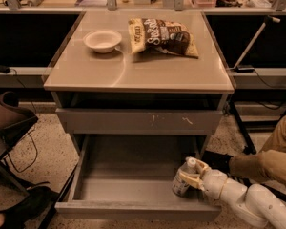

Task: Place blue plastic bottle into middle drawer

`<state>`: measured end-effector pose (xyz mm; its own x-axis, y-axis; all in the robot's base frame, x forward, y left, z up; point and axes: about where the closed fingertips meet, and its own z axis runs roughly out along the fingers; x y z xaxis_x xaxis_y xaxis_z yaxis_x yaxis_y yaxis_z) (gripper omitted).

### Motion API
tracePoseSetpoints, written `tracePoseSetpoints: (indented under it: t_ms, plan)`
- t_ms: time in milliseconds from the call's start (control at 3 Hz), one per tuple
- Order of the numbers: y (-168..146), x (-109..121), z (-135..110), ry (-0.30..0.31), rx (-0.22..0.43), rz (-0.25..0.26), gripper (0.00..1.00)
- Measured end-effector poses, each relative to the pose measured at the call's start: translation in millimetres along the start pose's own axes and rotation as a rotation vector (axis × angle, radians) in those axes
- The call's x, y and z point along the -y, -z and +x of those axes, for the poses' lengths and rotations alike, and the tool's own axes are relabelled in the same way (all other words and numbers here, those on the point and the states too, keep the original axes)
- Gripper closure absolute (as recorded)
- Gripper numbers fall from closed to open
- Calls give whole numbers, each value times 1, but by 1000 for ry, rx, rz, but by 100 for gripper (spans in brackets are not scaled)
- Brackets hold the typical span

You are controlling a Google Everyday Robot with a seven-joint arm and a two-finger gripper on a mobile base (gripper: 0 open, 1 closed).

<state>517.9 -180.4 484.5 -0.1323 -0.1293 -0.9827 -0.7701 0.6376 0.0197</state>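
1. My arm [250,202] comes in from the lower right corner as a chain of thick white segments. It lies low and nearly level, angled up and left toward the cabinet's open tray.
2. The wrist ends just inside the right end of the middle drawer [133,211], which is pulled well out below the cabinet.
3. The gripper [188,177] sits at the right front of that tray, pointing left.
4. Its pale fingers [194,174] are closed around the upper body of the blue plastic bottle [180,188], pinching it just below the white cap.
5. The bottle stands nearly upright inside the drawer, close to the right wall and the front panel. I cannot tell whether its base touches the drawer floor.
6. Above, the upper drawer front [138,121] is closed and shows pale scratches.
7. On the cabinet top [133,73] a white bowl [102,40] sits beside a brown snack bag [163,37], both well apart from my gripper.
8. A tan trouser leg [269,161] lies just behind my arm on the right.
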Motion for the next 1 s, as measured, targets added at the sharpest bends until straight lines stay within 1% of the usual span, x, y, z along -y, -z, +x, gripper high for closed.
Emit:
tracePoseSetpoints:
  t_ms: [333, 1000]
  plan:
    - [0, 0, 0, 0, 0, 0, 70]
    - [0, 0, 0, 0, 0, 0, 24]
